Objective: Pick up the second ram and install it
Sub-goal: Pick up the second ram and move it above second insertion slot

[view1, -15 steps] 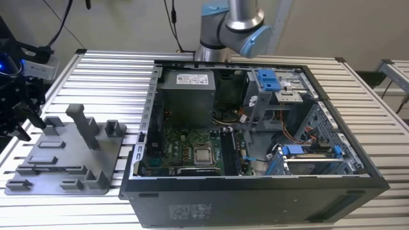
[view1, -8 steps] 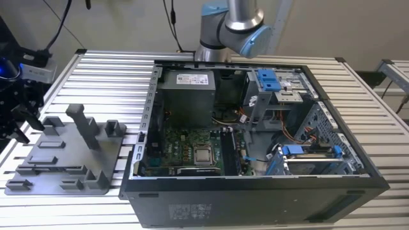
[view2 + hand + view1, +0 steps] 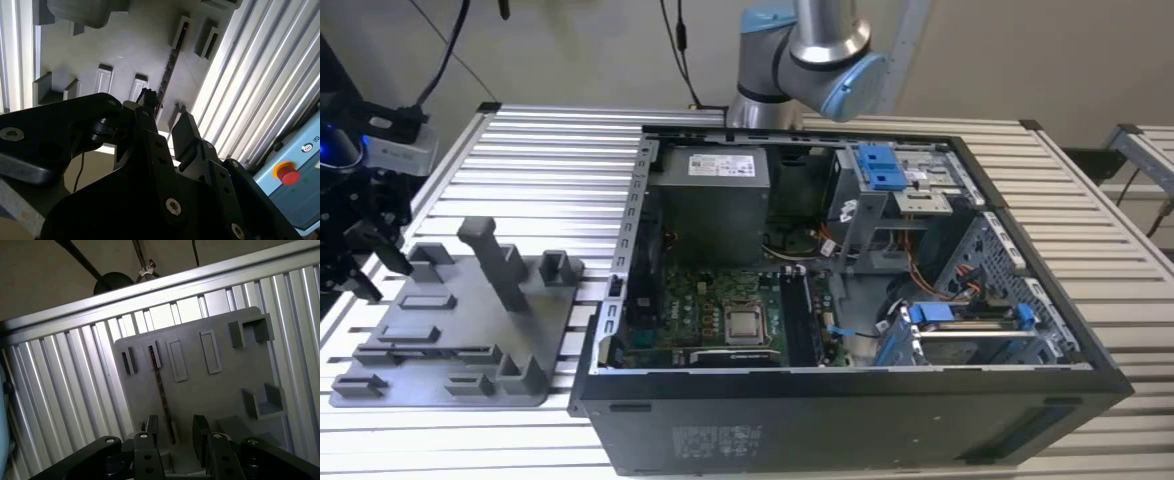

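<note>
The black pincer (image 3: 175, 432) stands part open, the near end of the second ram (image 3: 161, 390) between its fingers. The ram is a thin dark strip on edge in a slot of the grey fixture plate (image 3: 225, 390). Raised grey blocks (image 3: 262, 402) stand around it on the ribbed tabletop (image 3: 75, 390), and the open computer case (image 3: 854, 280) is beside the plate.

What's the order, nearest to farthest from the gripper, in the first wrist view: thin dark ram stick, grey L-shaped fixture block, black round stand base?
1. Thin dark ram stick, its end at the open gripper's gap.
2. Grey L-shaped fixture block, on the plate.
3. Black round stand base, beyond the table.
</note>
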Robot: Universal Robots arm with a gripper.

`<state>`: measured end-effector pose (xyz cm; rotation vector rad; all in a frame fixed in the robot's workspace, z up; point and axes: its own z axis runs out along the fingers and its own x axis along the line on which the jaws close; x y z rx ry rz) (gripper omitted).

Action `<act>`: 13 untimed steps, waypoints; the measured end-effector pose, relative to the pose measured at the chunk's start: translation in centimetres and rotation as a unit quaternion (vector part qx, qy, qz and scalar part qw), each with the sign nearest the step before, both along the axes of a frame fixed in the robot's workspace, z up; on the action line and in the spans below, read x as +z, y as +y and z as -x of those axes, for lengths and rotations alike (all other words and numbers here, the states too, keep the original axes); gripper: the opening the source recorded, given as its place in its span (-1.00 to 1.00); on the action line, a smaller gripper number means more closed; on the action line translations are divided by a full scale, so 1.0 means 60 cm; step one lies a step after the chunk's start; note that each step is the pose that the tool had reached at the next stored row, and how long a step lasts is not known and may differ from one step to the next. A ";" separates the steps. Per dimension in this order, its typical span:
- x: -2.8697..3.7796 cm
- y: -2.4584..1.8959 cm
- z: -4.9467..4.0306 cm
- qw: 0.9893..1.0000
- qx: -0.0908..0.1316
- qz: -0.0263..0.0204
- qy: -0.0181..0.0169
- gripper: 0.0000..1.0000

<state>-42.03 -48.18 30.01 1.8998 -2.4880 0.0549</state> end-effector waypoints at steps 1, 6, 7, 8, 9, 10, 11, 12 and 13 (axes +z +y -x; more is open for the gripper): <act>0.000 0.0000 0.000 1.000 0.000 0.000 0.000 -0.16; -0.003 0.0000 0.000 1.000 0.000 0.000 0.000 -0.16; -0.004 0.0000 0.000 1.000 0.000 0.000 0.000 -0.16; -0.006 0.0000 0.000 1.000 0.000 0.000 0.000 -0.16; -0.008 0.0000 0.000 1.000 0.000 0.000 0.000 -0.16; -0.011 0.0000 0.000 1.000 0.000 0.000 0.000 -0.16; -0.013 0.0000 0.000 1.000 0.000 0.000 0.000 -0.16; -0.016 0.0000 0.000 1.000 0.000 0.000 0.000 -0.16; -0.018 -0.0001 0.001 1.000 0.000 0.000 0.000 -0.16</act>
